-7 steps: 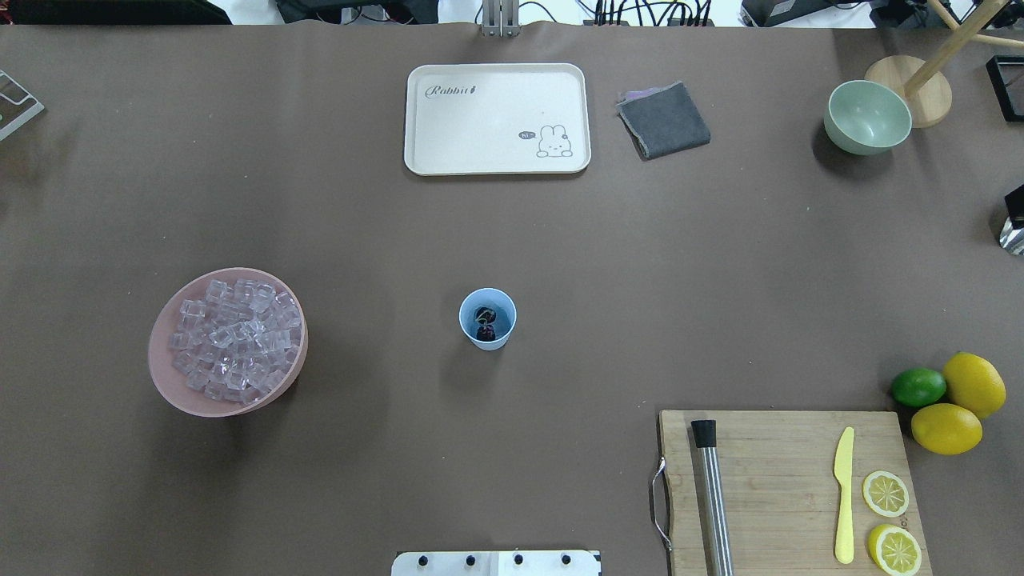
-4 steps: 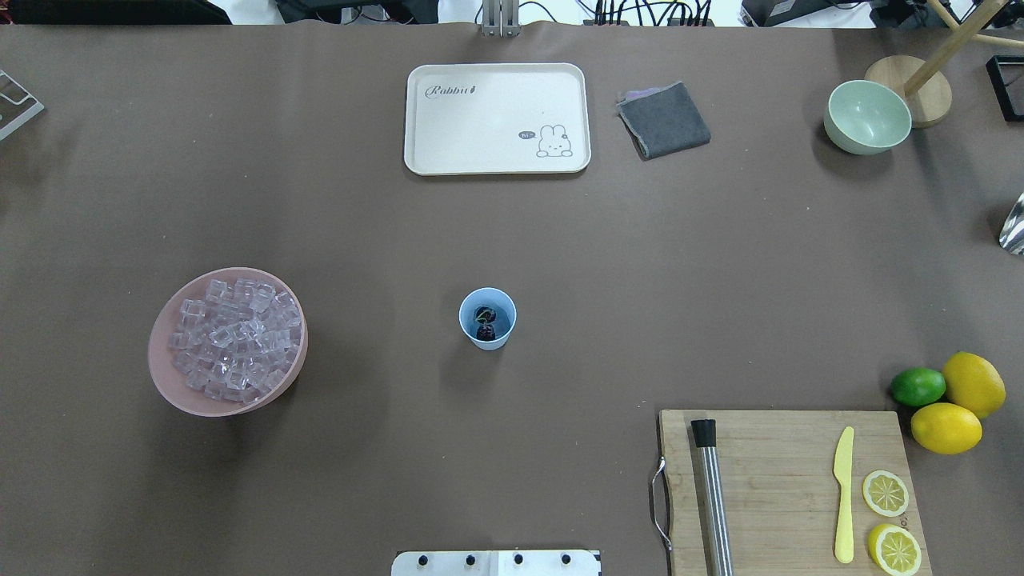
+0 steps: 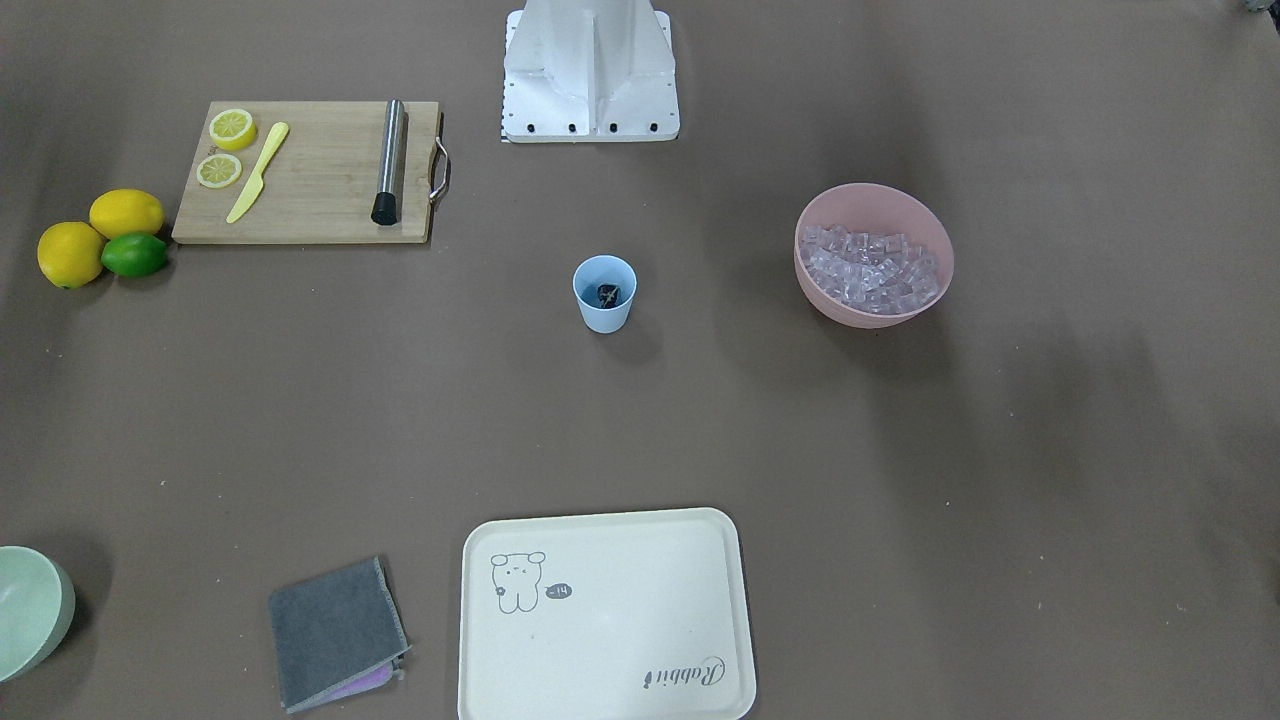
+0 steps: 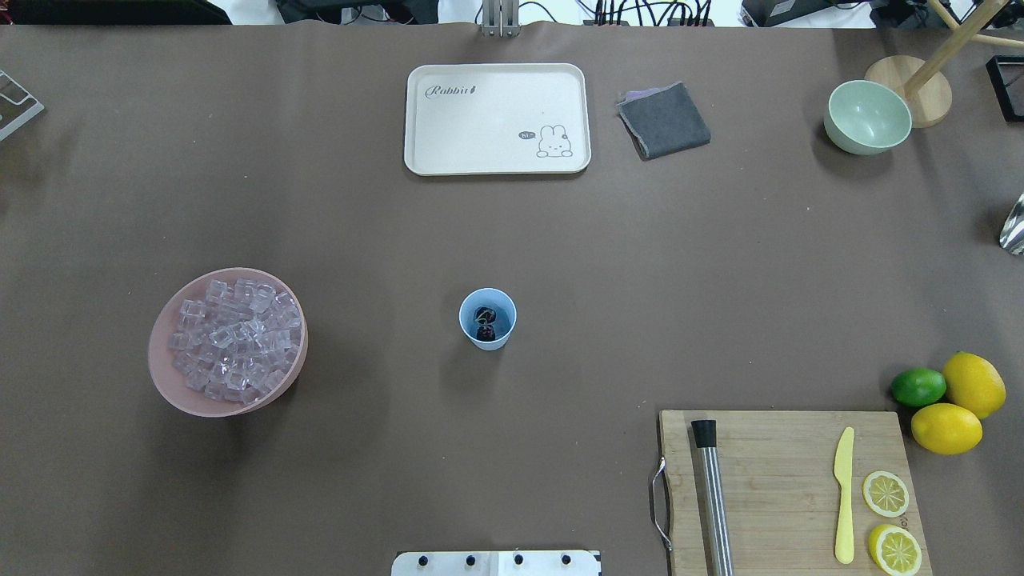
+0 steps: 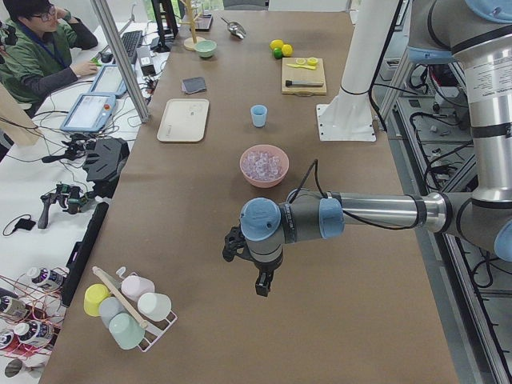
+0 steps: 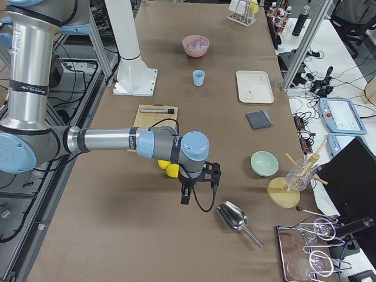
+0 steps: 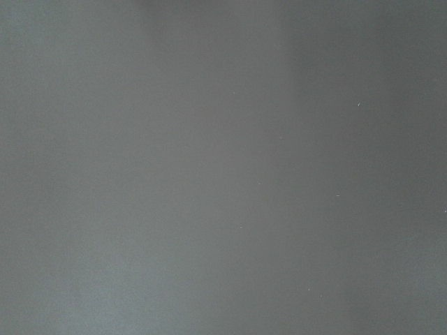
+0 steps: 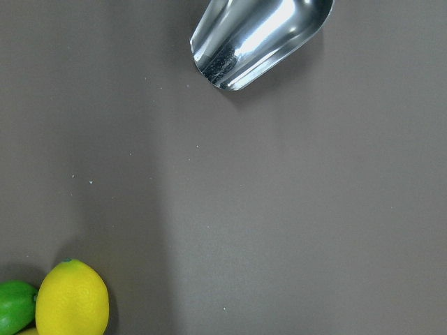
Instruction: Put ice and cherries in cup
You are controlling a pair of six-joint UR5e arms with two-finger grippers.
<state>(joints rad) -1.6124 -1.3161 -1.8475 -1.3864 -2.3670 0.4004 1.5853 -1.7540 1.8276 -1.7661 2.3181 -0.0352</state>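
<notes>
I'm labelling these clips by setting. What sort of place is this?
Likely a robotics lab staged as a drinks bar: a silver-and-blue robot arm, a person at a white desk, and clear ice cubes in a pink bowl.

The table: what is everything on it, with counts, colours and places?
cup: 1, light blue, table centre
cherries: 1 pair, dark red, inside the cup
ice: many cubes, clear, in the pink bowl
pink bowl: 1, pink, robot's left
tray: 1, cream, far side
cloth: 1, grey, beside tray
green bowl: 1, pale green, far right
cutting board: 1, wooden, near right
metal rod: 1, steel, on the board
knife: 1, yellow, on the board
lemon halves: 2, yellow, on the board
lemons: 2, yellow, beside the board
lime: 1, green, by the lemons
scoop: 1, silver, right end
left gripper: 1, black, over bare table; state unclear
right gripper: 1, black, near scoop; state unclear
</notes>
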